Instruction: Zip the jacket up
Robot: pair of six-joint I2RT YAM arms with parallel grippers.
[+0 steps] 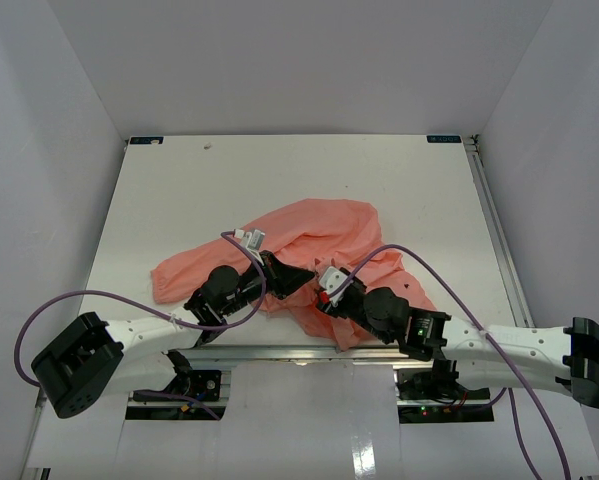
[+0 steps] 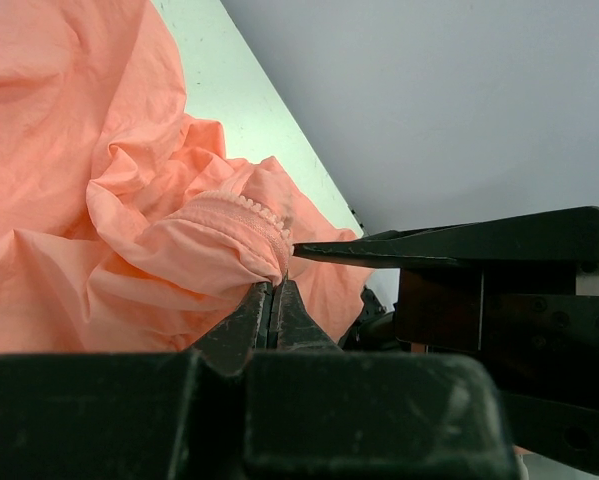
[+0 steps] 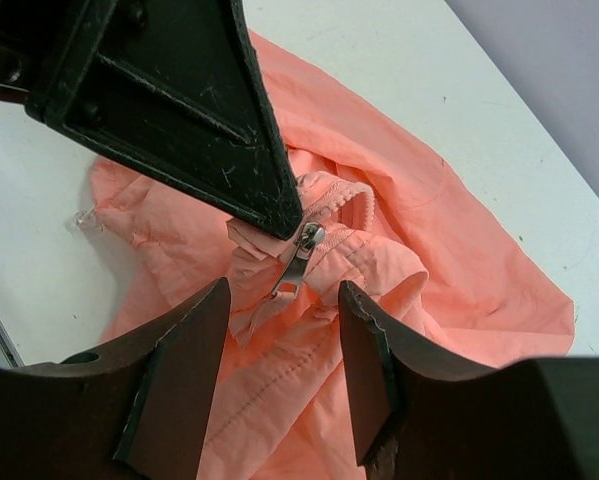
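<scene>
Left pincer (image 2: 276, 288) pinches the jacket (image 2: 59, 150) beside its zipper teeth (image 2: 244, 203); right pincer (image 3: 284, 292) half open either side of the zipper pull (image 3: 297, 262)

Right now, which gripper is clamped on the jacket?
The left gripper: shut on the jacket by the zipper teeth. The right gripper is open, zipper pull seen between its fingers.

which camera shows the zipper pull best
The right wrist view: the small silver metal zipper pull hangs in plain sight, close up, on the salmon-pink thin fabric jacket. The left wrist view shows only zipper teeth; in the top external view it cannot be made out.
</scene>
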